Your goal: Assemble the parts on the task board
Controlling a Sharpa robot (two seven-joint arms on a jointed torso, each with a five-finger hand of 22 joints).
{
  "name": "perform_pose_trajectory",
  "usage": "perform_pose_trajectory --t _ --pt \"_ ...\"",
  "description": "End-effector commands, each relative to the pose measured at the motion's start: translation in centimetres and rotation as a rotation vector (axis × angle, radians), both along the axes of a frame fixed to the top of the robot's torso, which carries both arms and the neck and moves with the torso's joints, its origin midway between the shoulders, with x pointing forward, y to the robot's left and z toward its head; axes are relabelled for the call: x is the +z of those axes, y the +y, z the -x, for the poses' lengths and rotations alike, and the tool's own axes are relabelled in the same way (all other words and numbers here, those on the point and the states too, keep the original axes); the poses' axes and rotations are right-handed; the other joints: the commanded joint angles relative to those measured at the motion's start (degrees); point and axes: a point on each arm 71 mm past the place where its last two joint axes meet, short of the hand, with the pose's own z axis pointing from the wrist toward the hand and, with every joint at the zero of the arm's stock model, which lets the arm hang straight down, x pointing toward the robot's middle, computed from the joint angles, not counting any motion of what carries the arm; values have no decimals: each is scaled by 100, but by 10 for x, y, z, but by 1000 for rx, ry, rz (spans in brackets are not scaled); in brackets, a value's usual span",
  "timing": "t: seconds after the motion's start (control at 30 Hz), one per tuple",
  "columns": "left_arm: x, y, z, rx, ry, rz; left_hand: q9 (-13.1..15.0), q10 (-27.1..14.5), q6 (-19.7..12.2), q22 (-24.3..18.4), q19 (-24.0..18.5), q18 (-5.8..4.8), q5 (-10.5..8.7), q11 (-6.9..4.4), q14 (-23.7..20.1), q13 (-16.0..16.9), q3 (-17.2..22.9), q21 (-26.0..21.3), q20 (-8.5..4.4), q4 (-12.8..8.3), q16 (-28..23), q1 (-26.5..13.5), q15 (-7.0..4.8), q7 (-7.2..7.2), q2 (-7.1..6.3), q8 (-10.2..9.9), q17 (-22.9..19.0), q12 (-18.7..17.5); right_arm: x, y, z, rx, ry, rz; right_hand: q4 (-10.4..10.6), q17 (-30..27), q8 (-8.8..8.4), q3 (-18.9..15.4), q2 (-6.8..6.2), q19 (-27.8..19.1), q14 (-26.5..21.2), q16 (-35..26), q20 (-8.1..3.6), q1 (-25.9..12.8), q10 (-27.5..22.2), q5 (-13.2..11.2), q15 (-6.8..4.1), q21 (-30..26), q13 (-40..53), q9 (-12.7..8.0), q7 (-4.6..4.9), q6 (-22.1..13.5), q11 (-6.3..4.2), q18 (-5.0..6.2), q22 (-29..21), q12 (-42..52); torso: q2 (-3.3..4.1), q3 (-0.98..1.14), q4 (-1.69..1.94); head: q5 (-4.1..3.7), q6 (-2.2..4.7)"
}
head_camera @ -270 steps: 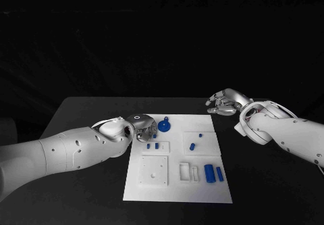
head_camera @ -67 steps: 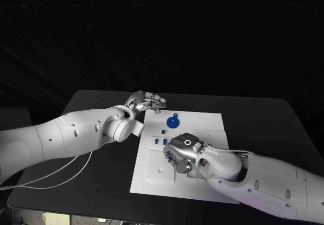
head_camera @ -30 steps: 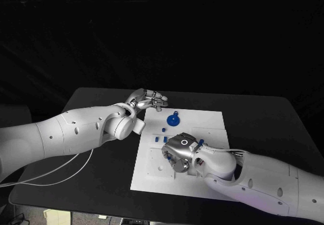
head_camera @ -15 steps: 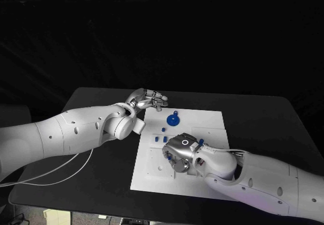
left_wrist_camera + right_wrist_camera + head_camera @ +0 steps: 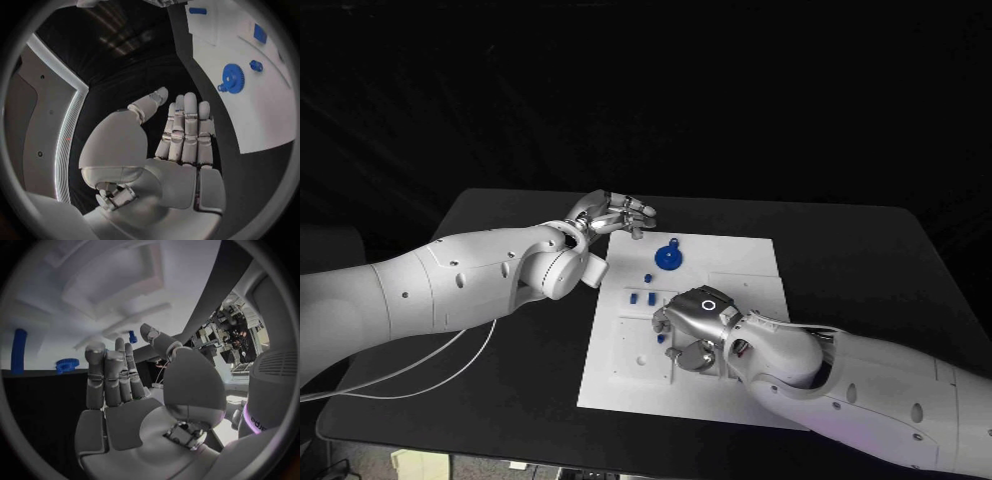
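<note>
So compared with a few seconds back, the roles have basically been swapped: the left hand (image 5: 613,214) has been pulled off the task board (image 5: 740,262) and is now parked over the black table (image 5: 502,215) just past the board's far left corner. The right hand (image 5: 692,335) has been brought in over the middle of the board. In the last half second it's been nudged a touch to the right, so it seems to be travelling, not settling in. In the wrist views both hands are seen part open, fingers bent side by side, with nothing held in either. The blue gear (image 5: 668,258) is left lying on the far part of the board, well apart from both hands, and the small blue pegs (image 5: 640,296) sit just beside the right hand on the board's left. A blue cylinder (image 5: 19,351) can be made out past the right hand's fingers. A small blue peg has already been moved to the left plate, and the next pick is probably meant for the right hand; which part is being targeted can't be told.
</note>
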Motion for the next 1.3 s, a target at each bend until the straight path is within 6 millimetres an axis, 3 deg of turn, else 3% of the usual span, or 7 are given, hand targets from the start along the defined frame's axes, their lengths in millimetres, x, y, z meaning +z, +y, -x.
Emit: perform_pose_trajectory --t 0.03,0.4,0.57,0.7,0.83,0.97,1.3 --pt "2 -2 0 -14 0 10 2 -23 -33 8 -35 -23 -33 23 -4 0 -32 -20 -17 -4 -28 -58 38 11 -13 6 9 -32 8 -5 -1 -15 24 -71 14 -9 -27 -22 11 26 22 -13 -1 -4 -40 -27 24 -29 -13 -7 57 -106 12 490 52 -27 -2 2 -1 -17 18" --pt "2 0 0 -12 -1 9 2 -23 -36 10 -34 -23 -35 23 -3 1 -32 -23 -17 -2 -31 -56 38 13 -9 6 13 -31 54 -54 -27 -143 130 -126 107 -42 30 88 19 85 65 -4 -6 143 77 -10 -4 -52 -18 4 31 -47 -18 490 36 21 -6 0 -9 -72 87" --pt "2 1 -1 -9 -1 8 2 -21 -36 11 -33 -22 -35 22 -1 1 -33 -24 -17 -2 -31 -54 38 13 -8 6 15 -30 68 -80 -38 -174 105 -82 130 -49 33 7 49 165 128 30 -32 132 109 200 -23 -30 -27 -4 40 -64 -37 490 42 28 -7 2 -14 -80 101" --pt "2 1 -1 -10 -1 9 2 -20 -36 12 -33 -22 -35 21 1 2 -34 -25 -17 -1 -32 -53 37 13 -7 7 17 -29 65 -97 -51 -221 98 -13 107 -58 25 -100 45 179 136 35 -39 114 88 246 -17 -37 -43 -13 49 -96 -29 490 42 9 -9 0 -14 -91 117" --pt "2 0 -1 -12 -1 9 2 -19 -37 13 -32 -22 -35 21 2 2 -34 -25 -17 -2 -33 -52 37 13 -8 7 19 -29 62 -97 -56 -223 52 48 60 -69 8 -244 48 172 128 33 -43 90 8 182 10 -57 -79 -29 61 -148 -1 490 41 -41 2 5 -7 -92 125" --pt "1 -1 -1 -14 0 10 2 -19 -37 14 -32 -22 -36 21 2 2 -35 -26 -17 -1 -34 -51 37 13 -8 7 21 -29 57 -99 -58 -228 56 81 42 -87 -23 -323 30 151 113 22 -22 83 -108 20 57 -88 -135 -51 -15 -230 46 490 36 -94 4 17 1 -95 123" --pt "1 0 -1 -12 0 9 2 -19 -38 16 -31 -22 -36 21 3 3 -37 -28 -17 0 -36 -52 37 14 -7 7 24 -28 43 -98 -59 -233 75 132 53 -114 -2 -257 52 148 108 26 1 225 -95 -9 65 -132 -196 -57 -37 -239 52 490 28 -38 5 2 9 -99 109"
